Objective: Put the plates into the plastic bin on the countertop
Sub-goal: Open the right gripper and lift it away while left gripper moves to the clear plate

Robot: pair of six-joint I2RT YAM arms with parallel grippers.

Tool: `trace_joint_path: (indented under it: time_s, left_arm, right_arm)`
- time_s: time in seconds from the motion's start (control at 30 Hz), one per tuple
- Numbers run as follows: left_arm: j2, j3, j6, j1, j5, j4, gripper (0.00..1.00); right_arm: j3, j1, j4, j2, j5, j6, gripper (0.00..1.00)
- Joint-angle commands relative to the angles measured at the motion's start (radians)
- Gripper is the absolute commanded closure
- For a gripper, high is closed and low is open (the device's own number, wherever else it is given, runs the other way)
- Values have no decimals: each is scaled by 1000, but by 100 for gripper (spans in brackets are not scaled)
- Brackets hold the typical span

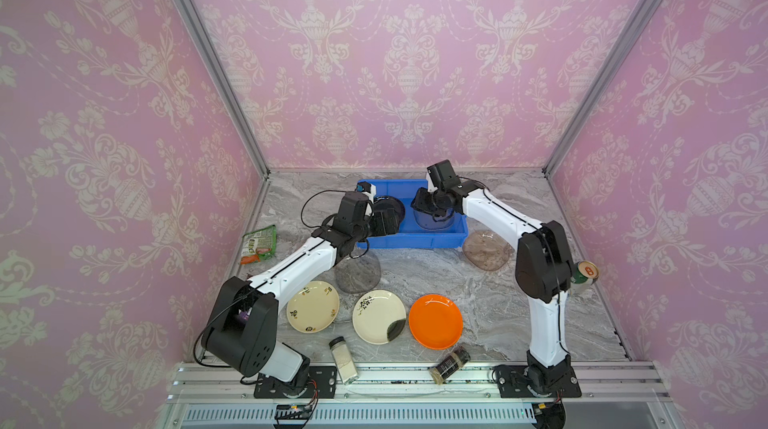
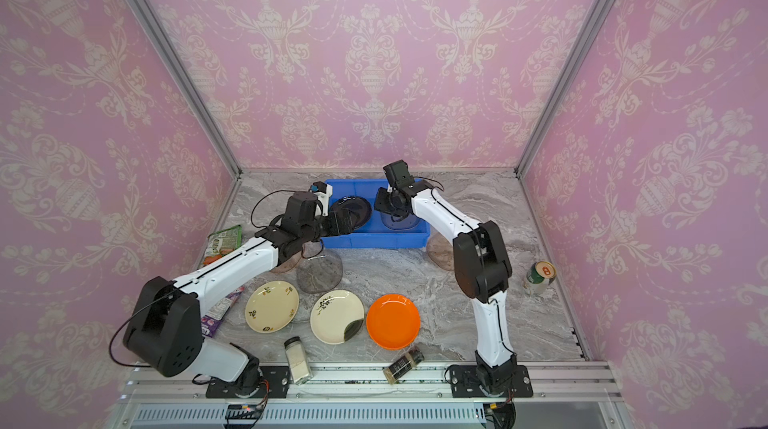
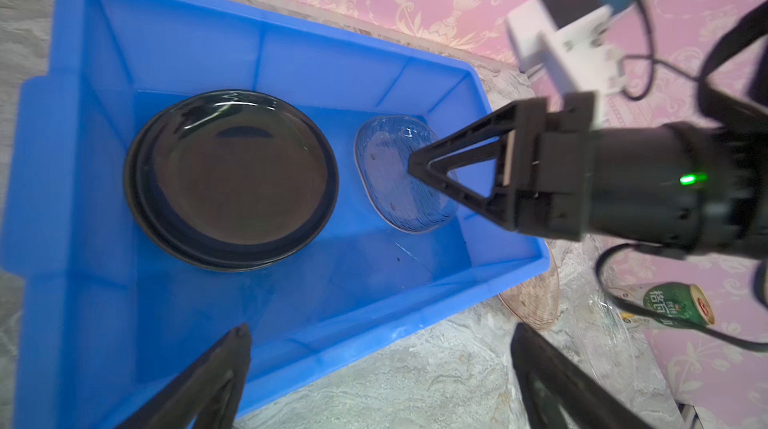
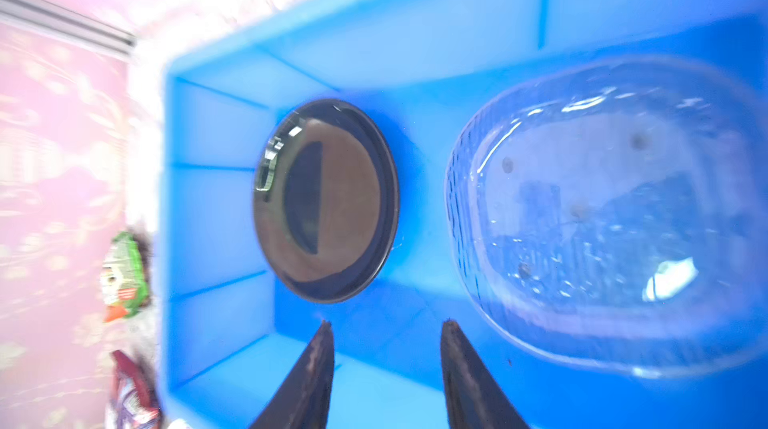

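Black plate (image 3: 232, 173) lies in blue bin (image 1: 415, 242), left half; clear glass plate (image 3: 382, 181) in right half. L gripper (image 3: 380, 329) hangs wide open, empty, at bin's near edge; R gripper (image 4: 387, 323) over clear glass plate, jaws apart, nothing held. Not yet in, on countertop (image 1: 494, 310): grey glass plate (image 1: 357, 275), 2 cream plates (image 1: 312, 306), orange plate (image 1: 435, 321), 2 pinkish glass plates (image 1: 484, 250). Under half done, I reckon.

plates (image 3: 232, 177) abreast in bin (image 3: 83, 148)
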Motion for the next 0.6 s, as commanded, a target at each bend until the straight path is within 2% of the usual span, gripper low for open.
trace_joint_path:
  time_s: [0.0,0.2,0.37,0.57]
  left_arm:
    - [59,55,20,-86,74,12,1]
    - [222,106,-114,-251,162,149,8]
    - [349,145,-291,-343,182,286,17]
    - [485,312,-322,-452,171,218,24]
  right_arm:
    - [-111,-119,8,-253,61,-38,57]
    - [-288,-256,24,-511,69,-22,58]
    - [-353,-318,50,-610,55,2,58]
    - [-417,-344,82,-673,12,34,59]
